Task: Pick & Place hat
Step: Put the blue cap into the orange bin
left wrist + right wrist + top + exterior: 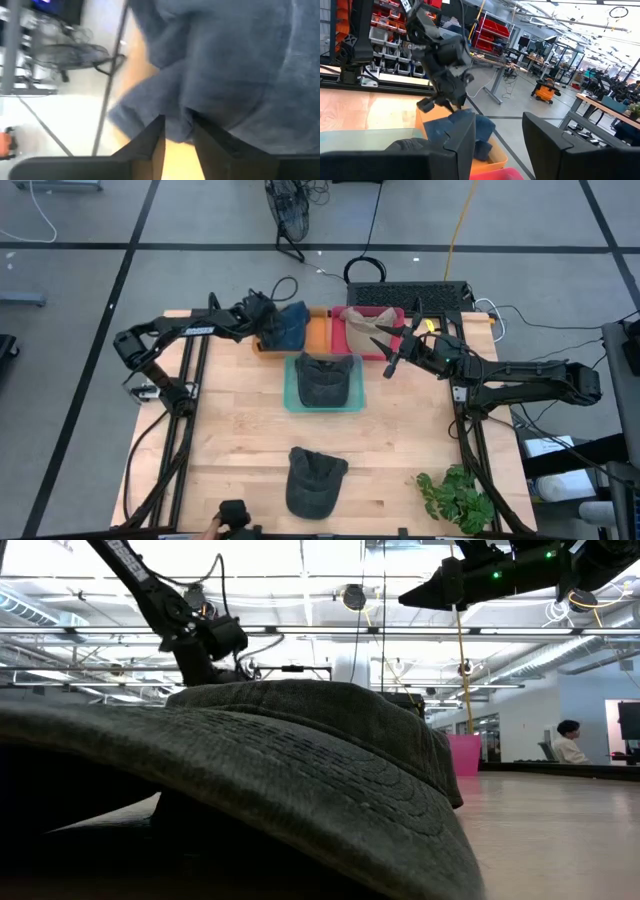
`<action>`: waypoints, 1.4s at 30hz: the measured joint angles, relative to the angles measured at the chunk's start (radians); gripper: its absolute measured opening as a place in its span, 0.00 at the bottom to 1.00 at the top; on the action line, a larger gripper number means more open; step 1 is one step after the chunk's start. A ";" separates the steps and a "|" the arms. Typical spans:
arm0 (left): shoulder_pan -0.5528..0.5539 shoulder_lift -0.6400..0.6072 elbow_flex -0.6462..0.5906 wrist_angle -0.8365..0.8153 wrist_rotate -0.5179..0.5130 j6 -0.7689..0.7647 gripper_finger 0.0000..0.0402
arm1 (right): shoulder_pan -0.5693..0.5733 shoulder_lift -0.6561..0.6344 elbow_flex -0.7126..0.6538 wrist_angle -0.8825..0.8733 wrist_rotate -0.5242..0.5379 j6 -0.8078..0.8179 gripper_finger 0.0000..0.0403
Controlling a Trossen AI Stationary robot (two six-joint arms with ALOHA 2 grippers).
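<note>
A blue hat [289, 328] sits in the orange bin [316, 330] at the table's far edge. My left gripper [268, 315] is at the hat's left side, part open and opening; the right wrist view shows this gripper [437, 102] on top of the blue hat [465, 127]. My right gripper [390, 350] hangs open over the near edge of the red bin [398, 315], touching nothing. A tan hat [365, 322] lies in that red bin. One dark hat [322, 378] lies in the green tray [291, 400]. Another dark hat [314, 480] rests brim-down on the table's near part. My left gripper is letting go of a hanging edge of the blue hat's cloth [176, 117], its two fingers [152, 137] apart. It comes from the table's left, slanting down. The hat's lower part [482, 147] still lies in the orange bin.
A green plant [455, 500] stands at the table's near right corner. A dark object and a hand [228, 520] show at the near edge. The near dark hat [300, 760] fills the low view. Bare wood lies between the green tray and the near hat.
</note>
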 joint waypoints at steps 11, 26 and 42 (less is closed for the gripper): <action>-0.056 -0.267 0.001 0.009 0.014 -0.035 0.37 | 0.000 0.000 0.000 0.000 0.000 0.000 0.35; -0.012 -0.083 0.002 0.403 0.220 -0.298 0.37 | 0.001 0.000 0.000 0.017 -0.005 0.004 0.35; 0.036 0.110 0.002 0.389 0.465 -0.319 0.37 | -0.002 0.000 0.000 0.015 0.000 -0.011 0.35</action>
